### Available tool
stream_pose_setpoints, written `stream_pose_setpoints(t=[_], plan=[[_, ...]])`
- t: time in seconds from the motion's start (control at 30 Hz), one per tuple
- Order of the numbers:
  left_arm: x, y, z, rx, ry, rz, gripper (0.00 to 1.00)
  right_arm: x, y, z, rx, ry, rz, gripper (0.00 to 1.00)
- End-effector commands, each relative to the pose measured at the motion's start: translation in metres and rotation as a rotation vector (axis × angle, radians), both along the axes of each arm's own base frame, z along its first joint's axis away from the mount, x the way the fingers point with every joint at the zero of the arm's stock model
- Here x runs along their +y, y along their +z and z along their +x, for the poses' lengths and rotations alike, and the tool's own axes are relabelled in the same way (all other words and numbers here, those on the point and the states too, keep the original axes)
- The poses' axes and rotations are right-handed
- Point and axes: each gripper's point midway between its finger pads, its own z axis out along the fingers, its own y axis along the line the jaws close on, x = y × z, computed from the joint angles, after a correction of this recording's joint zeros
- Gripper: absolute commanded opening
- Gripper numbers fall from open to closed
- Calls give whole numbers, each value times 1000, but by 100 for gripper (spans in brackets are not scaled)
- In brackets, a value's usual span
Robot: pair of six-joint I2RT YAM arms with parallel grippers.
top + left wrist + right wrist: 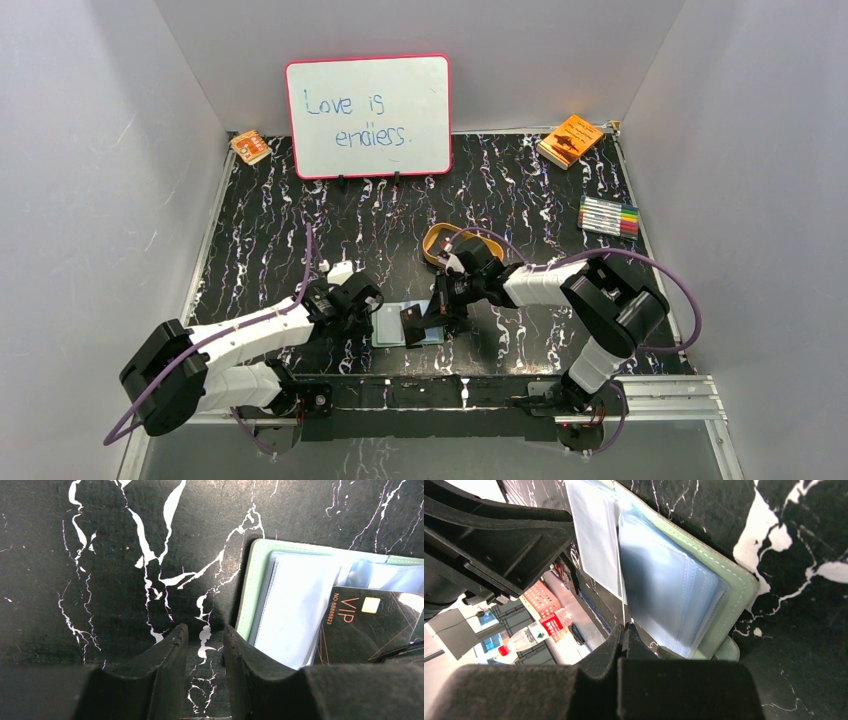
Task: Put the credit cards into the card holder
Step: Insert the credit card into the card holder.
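Both fingers of the right gripper (624,636) are seen pressed flat together, and a thin dark credit card (367,630) is pinched between their tips. The card is held tilted over the open card holder (248,587); whether its edge has entered a sleeve cannot be told. Gold lettering reading VIP, a row of digits and a small gold chip are shown on its black face in the left wrist view.

The card holder is laid open on the table (100,555), near the front edge between the two arms. Its sage-green cover shows as a rim around the pale bluish plastic sleeves. A rounded green tab is seen at one edge of the cover in the right wrist view.

The left gripper (205,645) is placed just beside the left edge of the card holder, low over the table. Its jaws are set apart with a narrow gap, and only the marbled black tabletop is seen between them. Whether a finger touches the cover cannot be told.

Farther back, a tan oval tray (440,243) is set just behind the right gripper. A whiteboard (368,115) with blue handwriting is propped at the rear. A small orange packet (250,146) lies to its left and an orange booklet (570,140) in the far right corner. A set of coloured markers (609,216) is laid along the right side.
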Motion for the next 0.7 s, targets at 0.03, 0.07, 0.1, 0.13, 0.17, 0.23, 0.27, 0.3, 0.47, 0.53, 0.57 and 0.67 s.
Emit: stream_pose_setpoints(t=[0.03,0.07,0.1,0.13,0.17,0.23,0.27,0.3,0.47,0.53,0.57,0.67], plan=[[4,-11,-6,36,-13,19,29,16,11,13,-34,-2,47,0],[3,-12,-6,38,-16,18,29,17,10,13,-28,-3,48,0],[3,-12,-7,41,-19,17,28,18,10,13,-25,-3,51,0],[2,-13,-7,44,-21,17,28,19,10,13,-19,-6,53,0],[1,-13,-7,44,-24,15,28,19,10,13,-17,-6,58,0],[1,-14,-7,46,-26,18,27,20,12,14,-15,-10,62,0],[1,-14,-7,45,-28,18,27,20,12,13,-15,-10,63,0],[1,-15,-7,47,-29,18,27,20,12,13,-12,-8,64,0],[-2,-18,-7,55,-39,8,26,21,9,13,-5,-19,62,0],[-3,-18,-8,59,-41,7,25,20,8,16,-12,-44,56,0],[-3,-18,-8,61,-43,7,25,20,7,18,-16,-58,56,0],[-3,-19,-9,63,-45,4,24,18,2,20,-15,-92,42,0]])
